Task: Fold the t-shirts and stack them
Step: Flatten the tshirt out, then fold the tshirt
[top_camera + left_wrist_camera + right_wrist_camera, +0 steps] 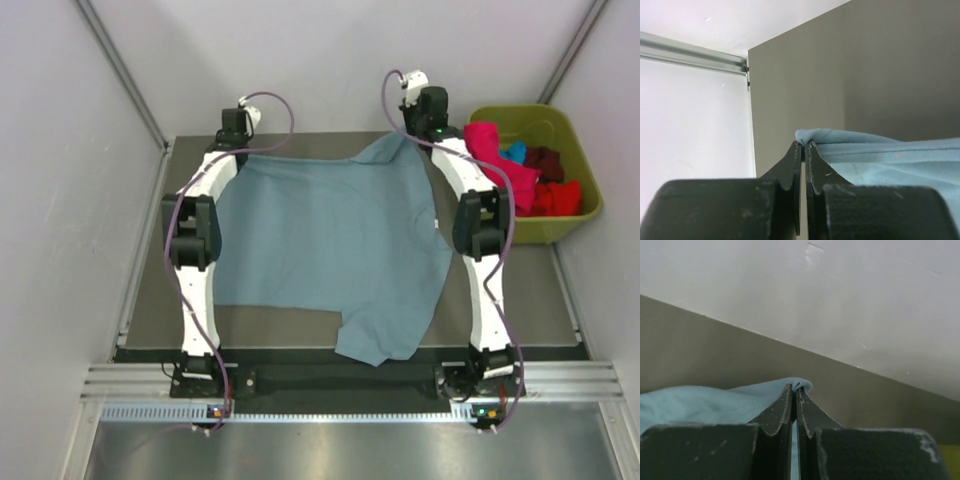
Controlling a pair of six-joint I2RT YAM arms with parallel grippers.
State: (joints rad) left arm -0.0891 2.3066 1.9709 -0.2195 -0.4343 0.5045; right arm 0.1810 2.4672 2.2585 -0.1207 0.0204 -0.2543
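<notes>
A large dusty grey-blue t-shirt [330, 240] lies spread over the table, one sleeve hanging toward the near edge. My left gripper [236, 146] is shut on its far left corner; the left wrist view shows the gripper [804, 144] pinching a fold of the shirt [880, 155]. My right gripper [418, 135] is shut on the far right corner; the right wrist view shows the gripper [794, 387] with the shirt [700, 402] pinched between its jaws. Pink [492, 148], turquoise [514, 152], maroon [545, 160] and red [558, 196] t-shirts lie in the bin.
The olive-green bin [588, 190] stands at the back right, on the table and next to my right arm. White walls enclose the table on the left, back and right. A metal rail [350, 380] runs along the near edge.
</notes>
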